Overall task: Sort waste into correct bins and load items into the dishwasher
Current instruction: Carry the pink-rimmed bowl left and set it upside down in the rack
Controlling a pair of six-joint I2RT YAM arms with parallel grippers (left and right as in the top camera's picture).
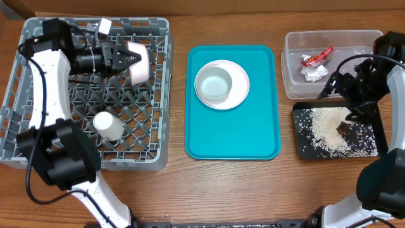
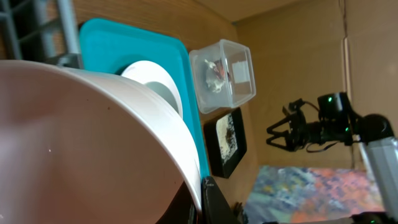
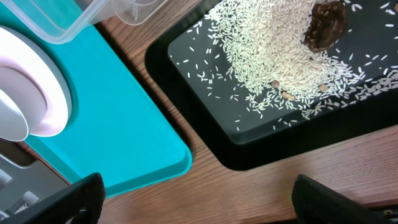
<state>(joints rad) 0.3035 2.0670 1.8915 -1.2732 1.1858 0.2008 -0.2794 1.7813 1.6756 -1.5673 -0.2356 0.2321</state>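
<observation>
With the left gripper (image 1: 130, 58) fingers clamped on the pinkish bowl (image 1: 140, 61) above the dish rack (image 1: 152, 158) and the right gripper (image 1: 335, 85) fingers apart and empty over the black tray (image 1: 302, 151), a careless release could tip the bowl off the pegs.

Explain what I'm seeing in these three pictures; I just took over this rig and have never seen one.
Two robot arms work at a wooden table. One picture looks down from above; the others come from cameras on each wrist. The left gripper is shut on a pinkish bowl over the grey dish rack, where a white cup sits. The right gripper is open, holding nothing, near the black tray of rice. A teal tray carries a plate and bowl. The clear tub holds a red wrapper.
</observation>
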